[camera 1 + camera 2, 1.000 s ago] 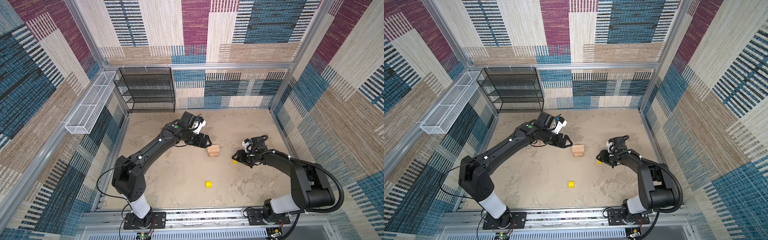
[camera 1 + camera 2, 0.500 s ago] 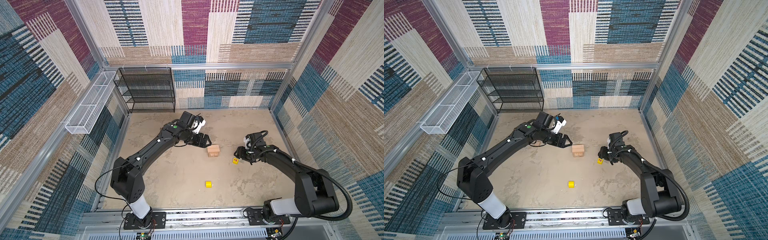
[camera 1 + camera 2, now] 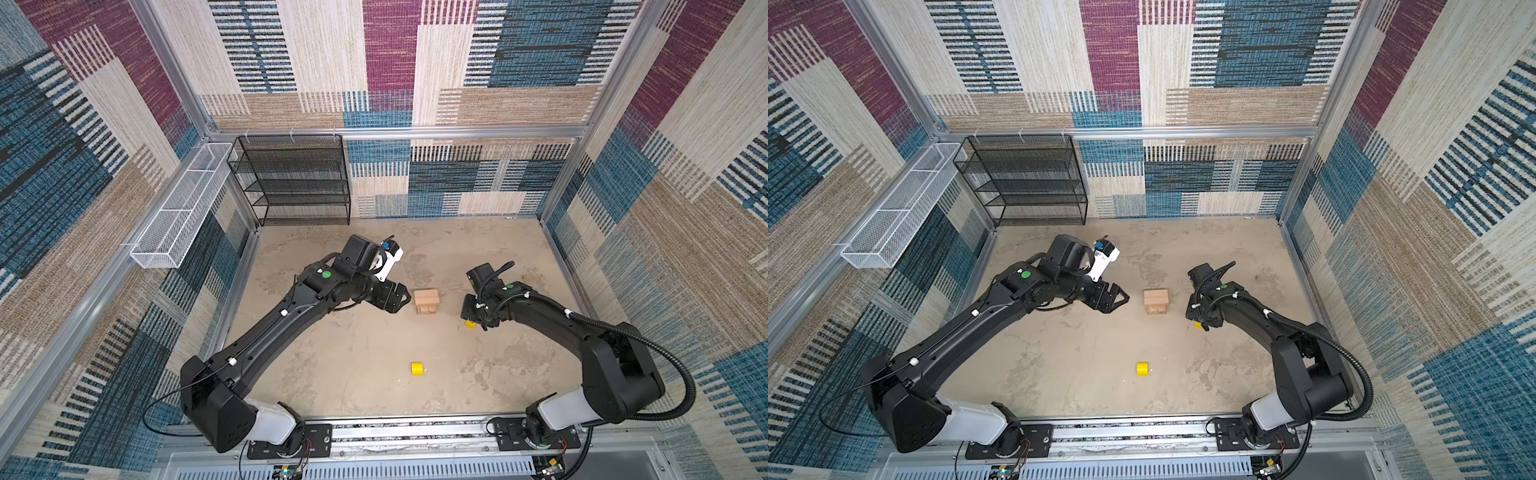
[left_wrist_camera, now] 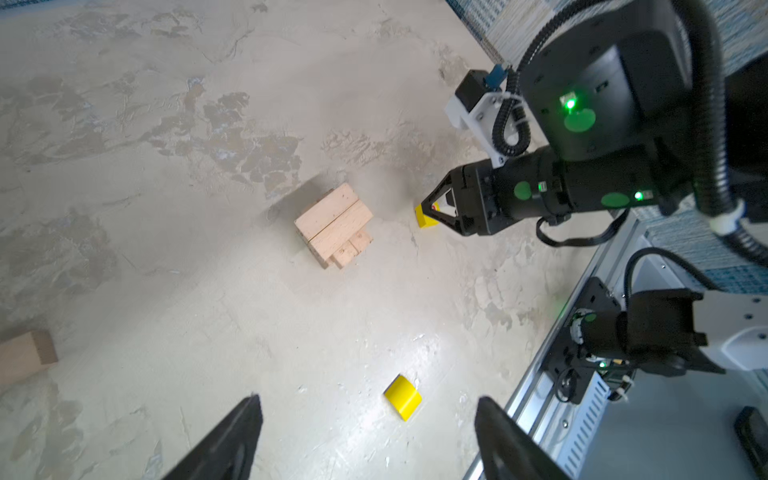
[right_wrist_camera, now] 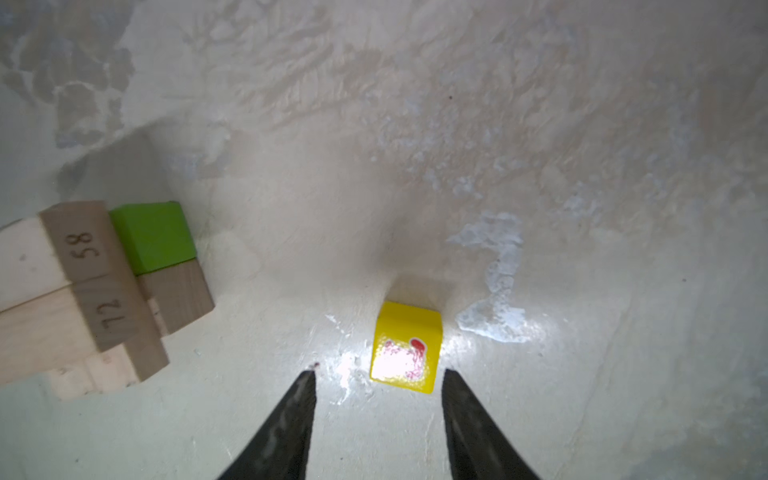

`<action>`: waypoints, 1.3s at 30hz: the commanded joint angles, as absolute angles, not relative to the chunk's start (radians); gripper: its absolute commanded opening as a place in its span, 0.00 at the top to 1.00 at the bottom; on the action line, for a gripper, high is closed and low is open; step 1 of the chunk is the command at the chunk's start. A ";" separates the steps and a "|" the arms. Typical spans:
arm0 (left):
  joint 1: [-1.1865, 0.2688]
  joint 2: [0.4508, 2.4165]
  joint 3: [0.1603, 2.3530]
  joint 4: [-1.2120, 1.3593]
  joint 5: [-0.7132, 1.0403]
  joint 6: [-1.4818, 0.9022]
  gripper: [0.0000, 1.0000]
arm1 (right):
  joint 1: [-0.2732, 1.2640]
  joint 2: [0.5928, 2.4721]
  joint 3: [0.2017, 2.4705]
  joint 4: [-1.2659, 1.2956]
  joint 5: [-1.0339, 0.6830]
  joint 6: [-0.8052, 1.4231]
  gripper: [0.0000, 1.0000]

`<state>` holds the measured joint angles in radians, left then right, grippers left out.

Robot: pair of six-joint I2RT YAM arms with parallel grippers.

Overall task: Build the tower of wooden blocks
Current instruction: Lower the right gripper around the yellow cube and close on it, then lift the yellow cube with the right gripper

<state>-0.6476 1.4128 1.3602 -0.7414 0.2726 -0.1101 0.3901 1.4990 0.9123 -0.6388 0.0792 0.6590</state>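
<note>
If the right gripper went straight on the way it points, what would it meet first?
The yellow block with the red mark, lying just ahead of the right gripper, off-centre between its open jaws. The tabletop likely follows; depth is hard to judge.

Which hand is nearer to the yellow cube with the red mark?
Right. The right hand straddles the cube, a finger on each side; the left hand is beyond the tower.

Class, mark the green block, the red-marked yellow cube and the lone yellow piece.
green block (image 5: 151,237): right wrist view, its broad face.
yellow cube (image 5: 405,347): right wrist view, its marked face.
lone yellow piece (image 3: 417,368): in a top view, its upper side.
</note>
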 commanded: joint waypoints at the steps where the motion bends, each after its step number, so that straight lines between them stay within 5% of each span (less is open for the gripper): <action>1: -0.652 1.399 1.330 -0.759 0.231 -0.044 0.15 | 0.398 1.521 0.923 -0.658 0.142 0.713 0.50; 28: -0.653 1.481 1.334 -0.759 0.238 -0.044 0.15 | 0.425 1.600 0.933 -0.670 0.133 0.690 0.62; 39: -0.652 1.505 1.339 -0.759 0.232 -0.050 0.15 | 0.425 1.597 0.942 -0.679 0.137 0.652 0.76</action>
<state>-0.6537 1.4998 1.3300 -0.7593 0.2394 -0.0605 0.4252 1.6005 0.9360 -0.6716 0.1310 0.6678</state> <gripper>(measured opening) 0.849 0.316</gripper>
